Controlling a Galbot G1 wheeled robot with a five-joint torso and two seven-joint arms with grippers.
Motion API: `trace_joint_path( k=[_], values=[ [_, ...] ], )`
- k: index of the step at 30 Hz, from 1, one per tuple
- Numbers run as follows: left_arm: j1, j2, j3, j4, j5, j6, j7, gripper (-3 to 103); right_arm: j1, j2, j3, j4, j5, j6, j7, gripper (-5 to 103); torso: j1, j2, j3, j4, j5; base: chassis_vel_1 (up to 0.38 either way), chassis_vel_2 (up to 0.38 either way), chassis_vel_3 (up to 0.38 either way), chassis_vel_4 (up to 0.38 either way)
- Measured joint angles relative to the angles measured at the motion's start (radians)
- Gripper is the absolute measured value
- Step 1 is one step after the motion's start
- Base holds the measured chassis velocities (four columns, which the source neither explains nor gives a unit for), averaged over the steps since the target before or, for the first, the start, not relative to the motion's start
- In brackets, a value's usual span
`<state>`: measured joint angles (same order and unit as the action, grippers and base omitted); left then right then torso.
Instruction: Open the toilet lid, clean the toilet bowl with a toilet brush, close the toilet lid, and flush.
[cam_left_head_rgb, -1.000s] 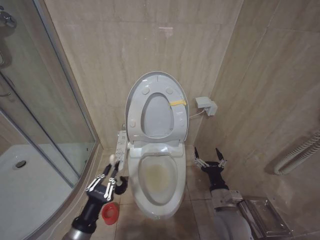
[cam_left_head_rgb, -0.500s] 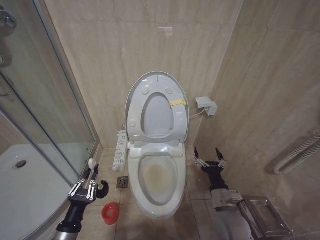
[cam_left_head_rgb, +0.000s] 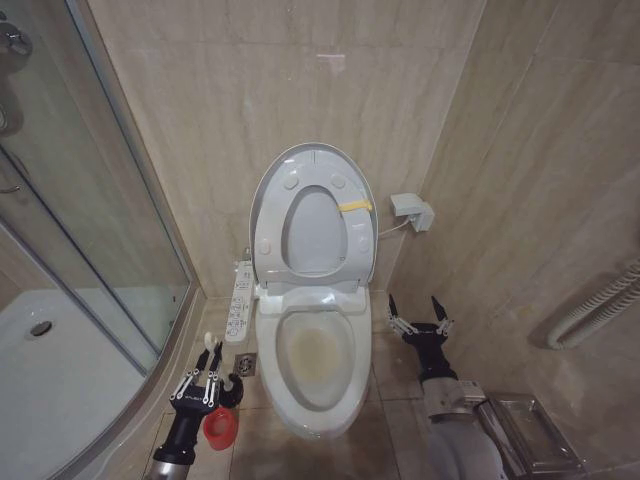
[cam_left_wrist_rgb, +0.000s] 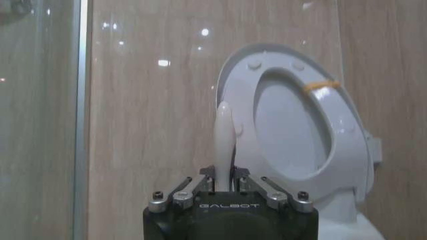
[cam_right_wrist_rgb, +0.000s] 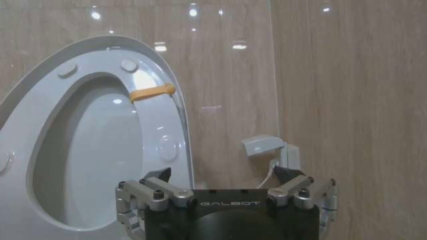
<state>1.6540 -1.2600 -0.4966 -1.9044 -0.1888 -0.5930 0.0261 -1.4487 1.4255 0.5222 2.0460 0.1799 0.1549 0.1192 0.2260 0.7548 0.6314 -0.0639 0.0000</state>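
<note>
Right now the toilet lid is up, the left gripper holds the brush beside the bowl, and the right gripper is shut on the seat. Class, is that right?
Not quite. The right gripper is open and holds nothing, hanging beside the bowl, as the head view shows. The rest stands: the lid is up and the left gripper holds the brush.

The left arm is cut off by the lower edge of the head view, and its claw (cam_left_head_rgb: 207, 372) covers part of the red holder (cam_left_head_rgb: 220, 427). The toilet brush (cam_left_wrist_rgb: 223, 145) handle goes down between the claw's fingers in the left wrist view, so its lower part is hidden. The right claw (cam_right_wrist_rgb: 227, 176) is clear of the toilet lid (cam_right_wrist_rgb: 170, 130).
</note>
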Motion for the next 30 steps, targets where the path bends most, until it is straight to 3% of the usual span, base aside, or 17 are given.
trace_joint_path(
  k=[18,30],
  values=[
    [-0.108,-0.011,0.003,0.343,-0.003,-0.126,-0.009,18,0.0,0.0,0.0,0.0,0.0,0.0,0.0,100,0.0,0.0,0.0,0.0001,-0.0001,0.0,0.0,0.0,0.0],
    [-0.214,-0.022,0.023,0.505,-0.007,-0.189,0.01,18,0.0,0.0,0.0,0.0,0.0,0.0,0.0,100,0.0,0.0,0.0,0.0,-0.0001,0.0,0.0,0.0,0.0]
  ],
)
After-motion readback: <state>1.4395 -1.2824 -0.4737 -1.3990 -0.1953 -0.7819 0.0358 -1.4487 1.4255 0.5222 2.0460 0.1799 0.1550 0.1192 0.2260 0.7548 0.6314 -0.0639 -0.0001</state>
